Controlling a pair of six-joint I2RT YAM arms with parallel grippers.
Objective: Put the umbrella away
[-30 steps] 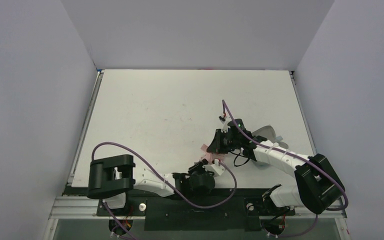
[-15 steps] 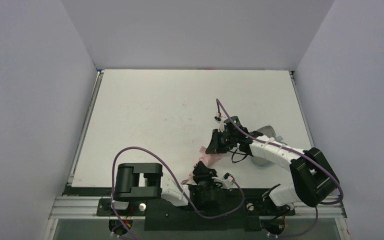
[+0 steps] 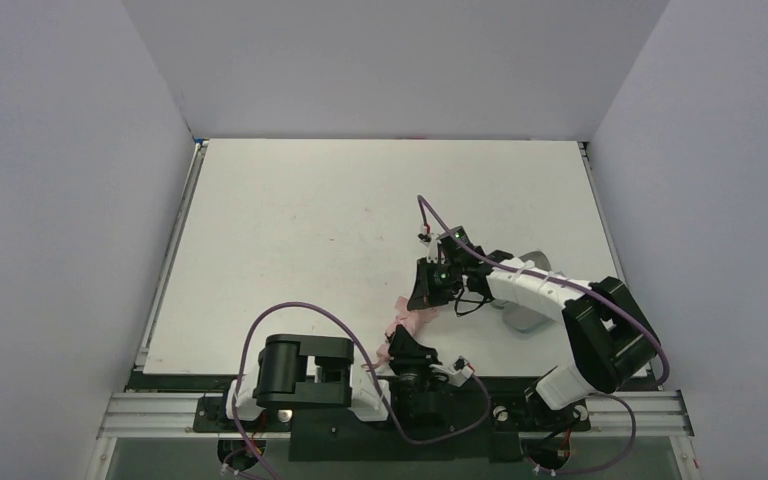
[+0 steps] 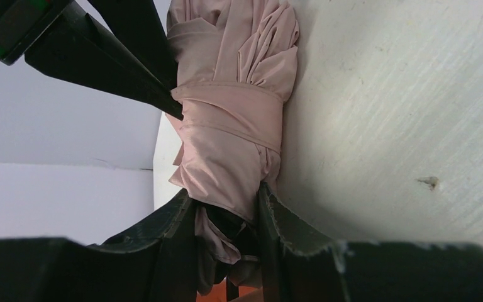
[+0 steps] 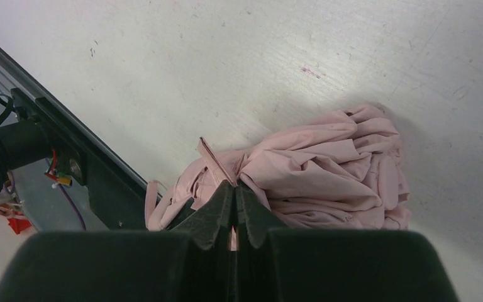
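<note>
The umbrella [image 3: 404, 319] is a bunched, folded pale pink bundle lying near the table's front edge, between the two arms. My left gripper [image 4: 225, 194] is shut on its near end, pink fabric squeezed between the two fingers; a fabric band [image 4: 233, 116] wraps the bundle further up. My right gripper [image 5: 234, 187] is shut on a thin fold of the umbrella's fabric [image 5: 327, 167], a pink sliver showing between the jaws. In the top view the right gripper [image 3: 422, 296] sits just behind the bundle and the left gripper [image 3: 401, 346] just in front of it.
A light blue case [image 3: 527, 318] lies on the white table [image 3: 290, 230], partly hidden under the right forearm. The black front rail [image 5: 69, 160] with its cables runs close beside the umbrella. Grey walls enclose the table on three sides.
The left arm has swung right along the front edge, still gripping the umbrella. The right gripper has drawn only slightly left, and the pink bundle has barely shifted with it.
</note>
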